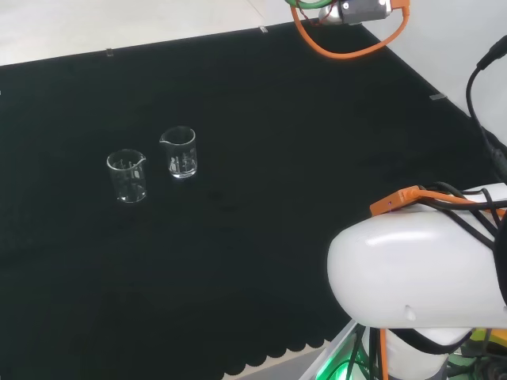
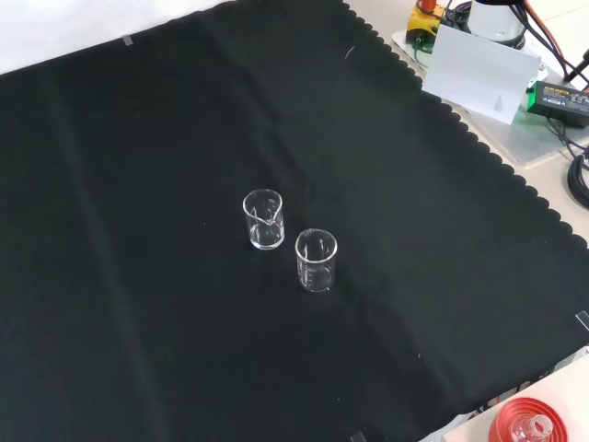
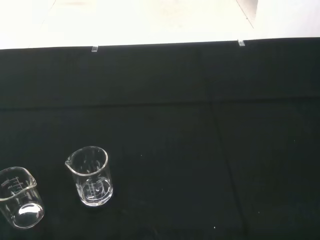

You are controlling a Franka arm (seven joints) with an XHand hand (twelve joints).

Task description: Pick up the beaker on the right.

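We saw two clear beakers — one [image 1: 180,152] right of the other [image 1: 127,176], left of centre in the head view — upright; we could not tell the robot hand's state.

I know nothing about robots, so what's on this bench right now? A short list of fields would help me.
surface: black cloth with a scalloped edge, covering the bench
glassware: two small clear glass beakers, upright, apparently empty
right beaker in the head view, also and
left beaker in the head view, also and
spacing: close together, not touching
arm: white arm link at the head view's right, far from both beakers
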